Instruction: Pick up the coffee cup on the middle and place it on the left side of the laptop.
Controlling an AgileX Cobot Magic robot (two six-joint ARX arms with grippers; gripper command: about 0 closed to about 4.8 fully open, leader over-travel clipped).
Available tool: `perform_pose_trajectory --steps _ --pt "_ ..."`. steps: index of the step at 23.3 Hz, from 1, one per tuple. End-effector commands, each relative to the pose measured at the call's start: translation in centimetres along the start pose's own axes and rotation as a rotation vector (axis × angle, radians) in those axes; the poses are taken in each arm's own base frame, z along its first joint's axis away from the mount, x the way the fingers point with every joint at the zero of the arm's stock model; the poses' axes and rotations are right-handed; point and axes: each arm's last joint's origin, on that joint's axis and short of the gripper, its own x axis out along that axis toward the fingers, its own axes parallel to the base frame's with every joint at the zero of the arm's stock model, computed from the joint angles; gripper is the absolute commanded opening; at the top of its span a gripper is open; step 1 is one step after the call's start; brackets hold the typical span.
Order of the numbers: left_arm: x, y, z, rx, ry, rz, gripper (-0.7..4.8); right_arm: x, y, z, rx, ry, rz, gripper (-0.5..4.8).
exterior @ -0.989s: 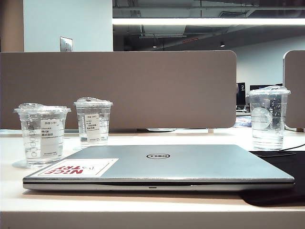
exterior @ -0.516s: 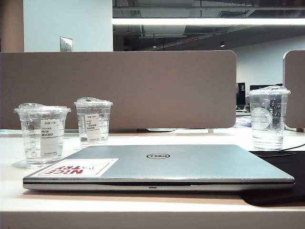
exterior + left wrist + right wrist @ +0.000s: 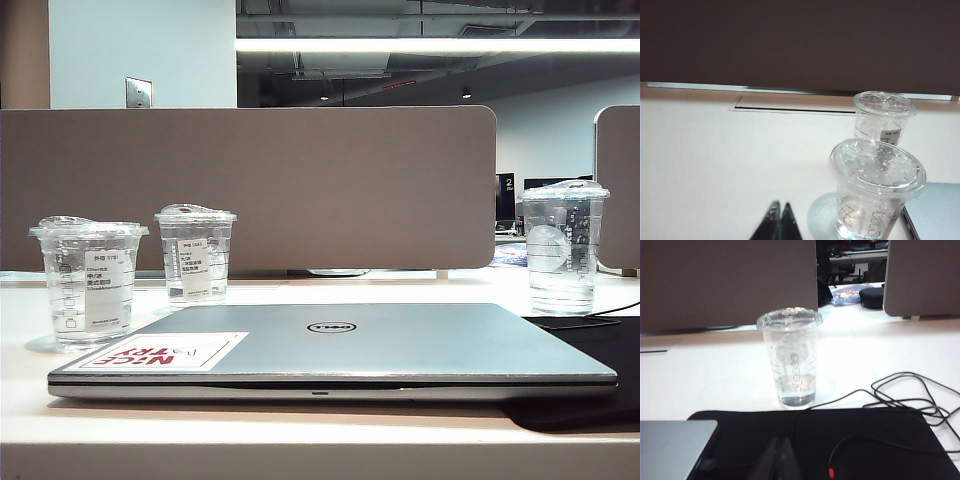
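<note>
The coffee cup (image 3: pixel 195 255), small and clear with a domed lid and a white label, stands behind the laptop's left rear corner; it is the middle one of three cups. In the left wrist view it is the farther cup (image 3: pixel 883 117). The silver Dell laptop (image 3: pixel 335 350) lies closed at the table's front, and its corners show in both wrist views (image 3: pixel 935 210) (image 3: pixel 675 445). My left gripper (image 3: pixel 780 205) is shut and empty, low over bare table short of the cups. My right gripper (image 3: pixel 779 440) is shut and empty above the black mat. Neither arm shows in the exterior view.
A twin labelled cup (image 3: pixel 88 280) (image 3: pixel 875 190) stands left of the laptop, nearer than the coffee cup. A taller clear cup (image 3: pixel 565 245) (image 3: pixel 790 357) is at the right. A black mat (image 3: pixel 865 440) with loose cables (image 3: pixel 910 395) lies right of the laptop. A grey partition (image 3: pixel 250 190) closes the back.
</note>
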Motion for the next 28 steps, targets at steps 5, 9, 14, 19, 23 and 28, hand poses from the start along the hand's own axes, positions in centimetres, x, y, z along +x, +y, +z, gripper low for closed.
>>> perform_pose_trajectory --steps 5,9,14,19,23,28 --pt "-0.02 -0.01 0.23 0.001 -0.015 -0.004 -0.05 -0.01 0.02 0.50 -0.007 -0.061 0.003 -0.05" --pt "-0.02 -0.01 0.23 0.001 -0.015 -0.004 -0.05 -0.01 0.02 0.46 -0.015 -0.058 0.003 -0.05" --pt "-0.02 -0.01 0.23 0.001 -0.015 -0.004 -0.05 -0.01 0.02 0.44 -0.038 -0.055 0.002 -0.05" --pt "-0.02 -0.01 0.23 0.002 -0.015 -0.004 -0.05 0.01 0.01 0.19 -0.036 -0.030 0.001 -0.05" --pt "-0.02 -0.01 0.23 0.001 -0.015 -0.004 -0.05 0.01 0.00 0.01 -0.036 -0.011 0.001 -0.05" --pt "-0.02 -0.01 0.23 0.001 -0.015 -0.004 -0.05 0.01 0.00 0.05 -0.036 -0.015 0.001 -0.05"
